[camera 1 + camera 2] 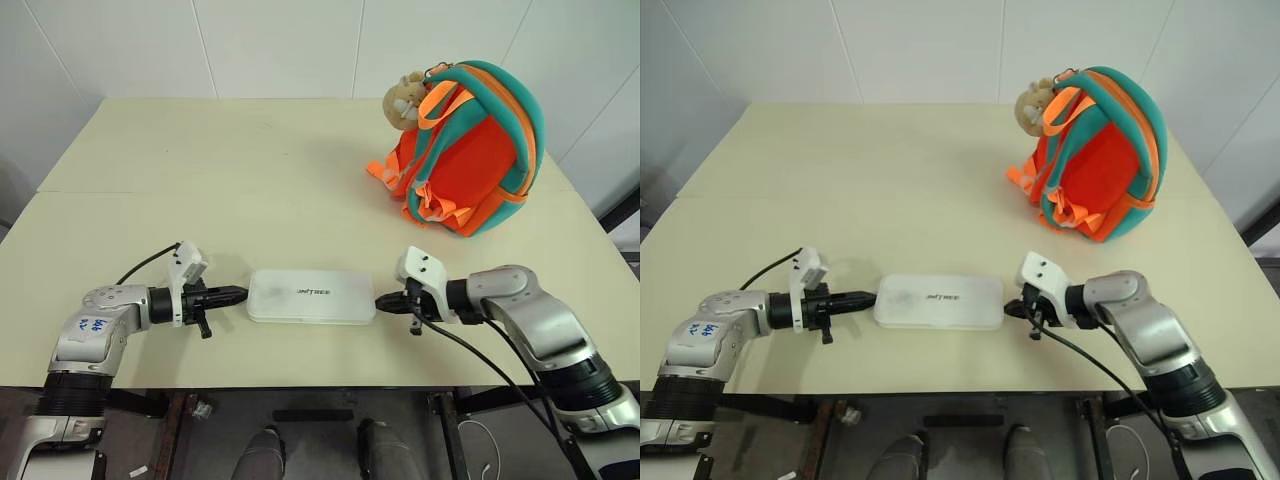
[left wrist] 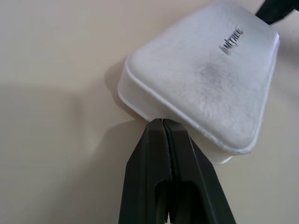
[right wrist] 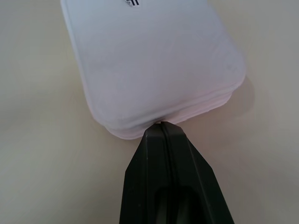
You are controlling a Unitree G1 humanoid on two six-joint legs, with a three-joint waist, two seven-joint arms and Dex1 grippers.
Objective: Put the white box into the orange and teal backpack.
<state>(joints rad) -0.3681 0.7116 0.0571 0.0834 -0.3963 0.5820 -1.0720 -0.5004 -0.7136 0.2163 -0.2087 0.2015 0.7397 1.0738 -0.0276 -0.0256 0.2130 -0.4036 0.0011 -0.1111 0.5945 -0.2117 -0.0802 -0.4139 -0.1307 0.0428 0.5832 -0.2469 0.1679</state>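
Observation:
The white box (image 1: 311, 296) lies flat on the table near its front edge, with dark lettering on its lid. My left gripper (image 1: 240, 293) is shut, and its tip meets the box's left end (image 2: 140, 112). My right gripper (image 1: 381, 303) is shut too, its tip against the box's right end (image 3: 154, 116). Neither has any of the box between its fingers. The orange and teal backpack (image 1: 475, 160) stands upright at the back right of the table, a tan plush toy (image 1: 405, 100) hanging at its top left.
The cream table (image 1: 200, 180) has a seam running across its middle. White walls stand behind it. Black cables trail from both wrists toward the front edge.

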